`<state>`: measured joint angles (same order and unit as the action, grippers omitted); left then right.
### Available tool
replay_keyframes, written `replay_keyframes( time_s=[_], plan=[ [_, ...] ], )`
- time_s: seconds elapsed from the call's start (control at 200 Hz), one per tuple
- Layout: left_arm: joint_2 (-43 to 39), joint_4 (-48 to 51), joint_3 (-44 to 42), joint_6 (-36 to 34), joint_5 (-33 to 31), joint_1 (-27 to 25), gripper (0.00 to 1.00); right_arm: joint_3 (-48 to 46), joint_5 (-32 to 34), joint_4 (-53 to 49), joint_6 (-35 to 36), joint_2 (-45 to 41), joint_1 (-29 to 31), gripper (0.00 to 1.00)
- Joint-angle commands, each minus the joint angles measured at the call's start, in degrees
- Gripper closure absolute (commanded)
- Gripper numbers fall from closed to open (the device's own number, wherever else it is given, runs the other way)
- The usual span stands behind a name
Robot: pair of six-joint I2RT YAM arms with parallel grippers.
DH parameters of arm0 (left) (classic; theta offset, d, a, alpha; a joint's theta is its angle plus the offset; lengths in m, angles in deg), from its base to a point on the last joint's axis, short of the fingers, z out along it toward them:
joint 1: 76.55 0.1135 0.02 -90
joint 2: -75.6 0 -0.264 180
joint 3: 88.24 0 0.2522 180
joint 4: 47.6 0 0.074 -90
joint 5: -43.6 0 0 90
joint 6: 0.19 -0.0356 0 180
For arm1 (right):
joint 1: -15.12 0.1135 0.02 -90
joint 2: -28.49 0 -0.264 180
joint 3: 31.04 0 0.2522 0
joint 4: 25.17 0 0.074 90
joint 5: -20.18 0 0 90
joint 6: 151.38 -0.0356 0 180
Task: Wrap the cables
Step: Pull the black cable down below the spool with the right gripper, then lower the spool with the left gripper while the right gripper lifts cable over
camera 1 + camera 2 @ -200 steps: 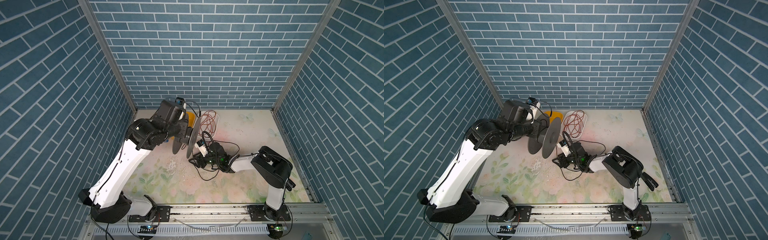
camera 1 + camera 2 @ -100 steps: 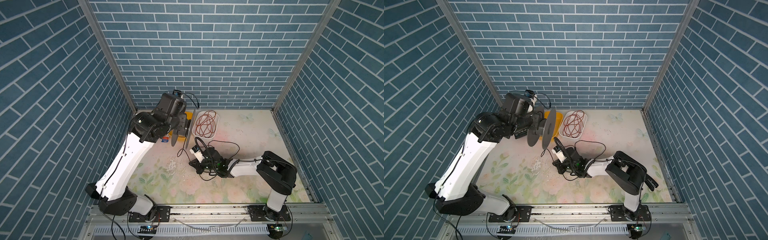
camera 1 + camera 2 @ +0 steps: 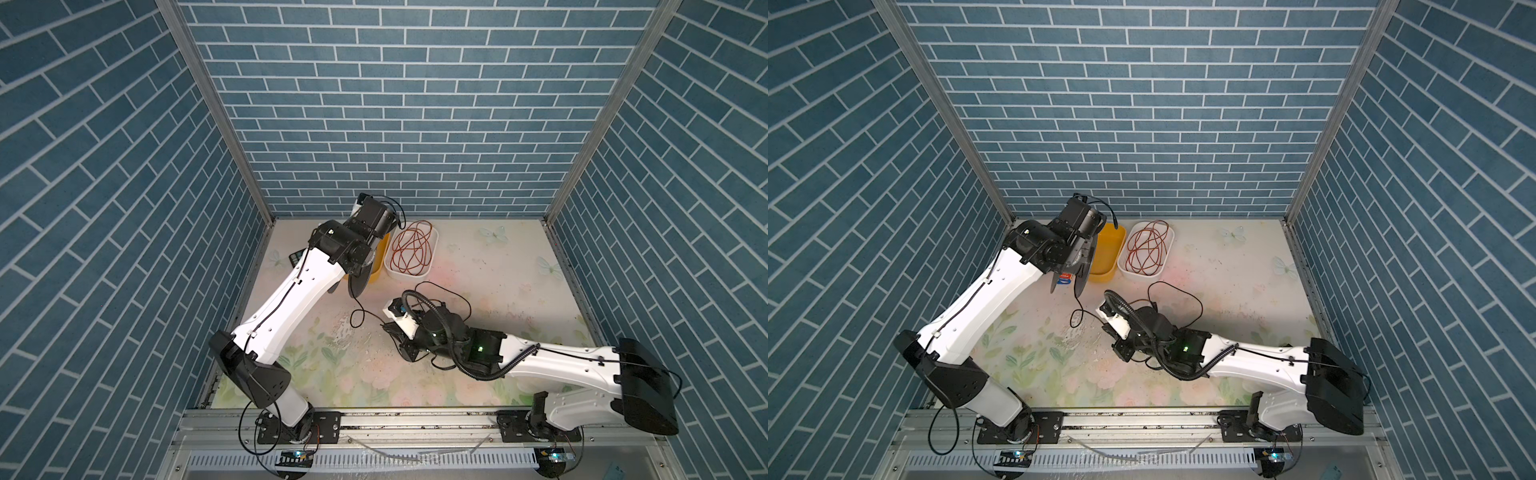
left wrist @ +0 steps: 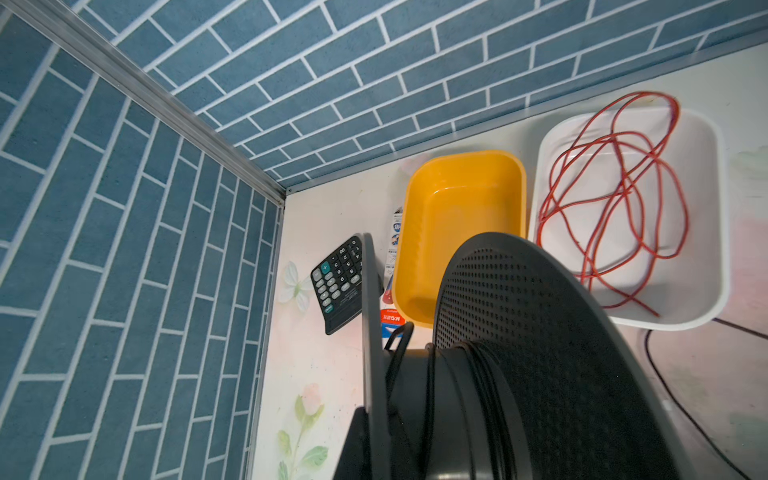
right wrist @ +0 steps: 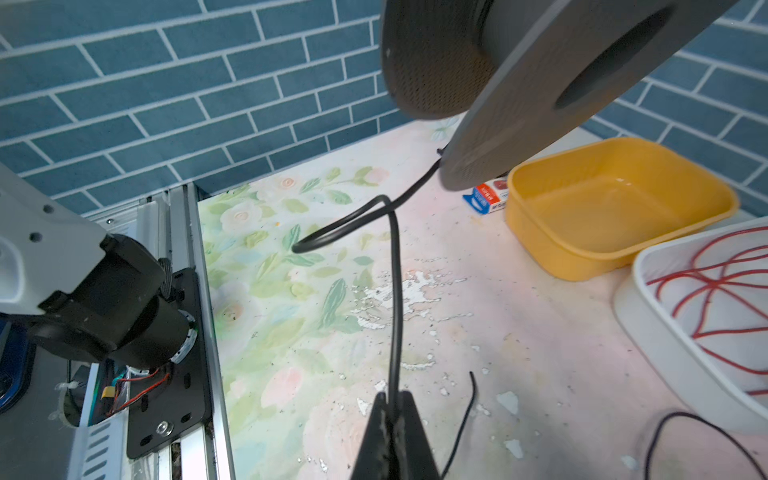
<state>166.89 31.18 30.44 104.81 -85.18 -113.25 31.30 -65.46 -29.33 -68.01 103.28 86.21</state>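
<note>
Right wrist view gives you the clearest read: your right gripper point(image 5: 390, 419) is pinched tight on the cord point(image 5: 395, 291), well above the table point(image 5: 291, 332). From the pinch the cord runs straight away from the jaws, bends into one small loop, then climbs to the spool point(image 5: 540, 83) and passes in between its two flanges. You cannot tell whether that loop touches the table.

In both top views more of the cord point(image 3: 455, 294) point(image 3: 1185, 293) lies slack on the table in open curves just behind your right wrist.

In the left wrist view, your left gripper point(image 4: 374, 440) is closed on the spool, with one dark finger point(image 4: 353, 449) against the outer face of a flange; the other finger is hidden. The spool is carried on edge, clear of the table, and a few turns of cord sit on its hub against the perforated flange.

Past the spool you see the tub point(image 4: 457, 208) and the tray point(image 4: 715, 208) side by side along the back wall, close together. The red wire point(image 4: 615, 187) lies tangled in the tray, with one loop hanging over the far rim. The calculator point(image 4: 338, 282) lies flat near the left wall, beside the tub. In both top views the spool sits just in front of the tub, at the back left of the table.
</note>
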Motion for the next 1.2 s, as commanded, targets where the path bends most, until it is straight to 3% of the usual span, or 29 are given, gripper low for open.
replay_keyframes(
  time_s=[0.0,0.32,0.78,1.195],
  plan=[
    [-1.81,-2.78,-0.52,1.16,-4.26,0.23,1.00,3.92,4.18,-2.88,4.53,-2.35,-0.06,1.00],
    [-3.27,-3.83,-4.29,2.85,0.73,0.23,1.00,10.37,4.04,1.17,4.93,1.24,-1.67,1.00],
    [-9.64,-7.16,-11.60,2.76,9.96,0.23,1.00,17.24,10.84,-3.62,3.03,5.02,-6.37,1.00],
    [-12.83,-8.39,-15.61,-0.27,13.54,0.15,1.00,21.34,3.11,-9.01,3.02,6.87,-16.04,1.00]
  ],
)
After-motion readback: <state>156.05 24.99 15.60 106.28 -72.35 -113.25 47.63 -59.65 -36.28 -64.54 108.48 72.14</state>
